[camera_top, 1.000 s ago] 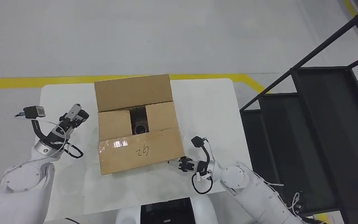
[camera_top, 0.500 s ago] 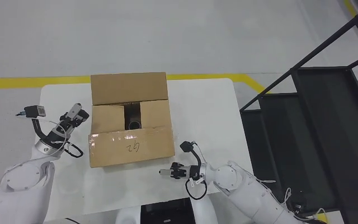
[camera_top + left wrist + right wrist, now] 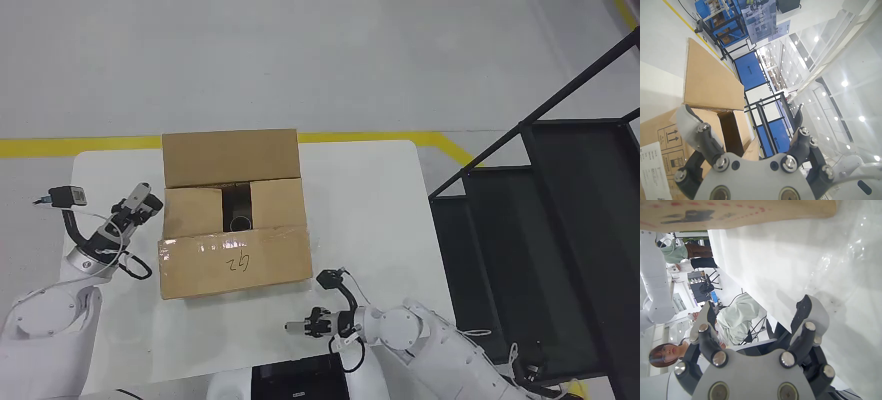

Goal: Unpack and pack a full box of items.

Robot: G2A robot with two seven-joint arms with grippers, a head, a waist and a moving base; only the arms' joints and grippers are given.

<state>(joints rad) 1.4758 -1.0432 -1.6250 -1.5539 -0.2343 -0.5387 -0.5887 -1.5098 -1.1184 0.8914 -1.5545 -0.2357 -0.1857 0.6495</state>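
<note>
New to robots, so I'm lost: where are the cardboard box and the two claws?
cardboard box [image 3: 235, 265], top view, on its near flap.
left claw [image 3: 742, 111], left wrist view, midway between its fingertips.
right claw [image 3: 755, 303], right wrist view, midway between its fingertips.

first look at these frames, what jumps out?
The cardboard box in the middle of the white table, its top flaps partly open with a dark round item showing in the gap. The left gripper sits open beside the box's left side; the right gripper is open near the table's front edge, apart from the box.
</note>
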